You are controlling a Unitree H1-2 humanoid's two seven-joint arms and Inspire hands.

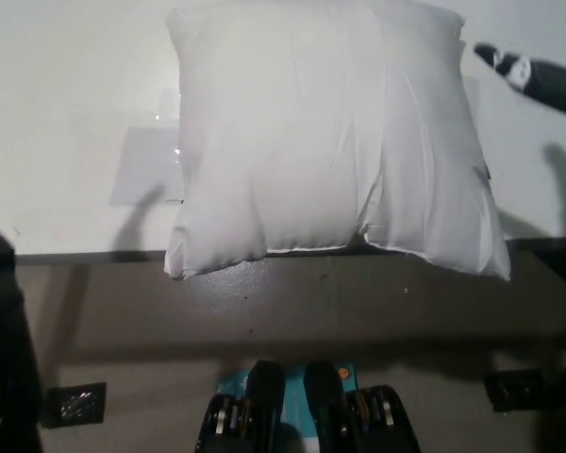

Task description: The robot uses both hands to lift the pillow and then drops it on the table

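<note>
White pillow is overhanging the table edge. I'm flanking it; right hand near its corner, left hand barely showing. The right is empty and the left is clear of the pillow, but I cannot tell whether either is open or closed.

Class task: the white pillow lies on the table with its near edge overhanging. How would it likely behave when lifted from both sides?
The pillow looks puffy and creased, so it is probably soft and would sag between two hands. It seems light for its bulk. Its near corners hang past the table edge, so a nudge forward could tip it off. The right hand is near its far corner.
</note>
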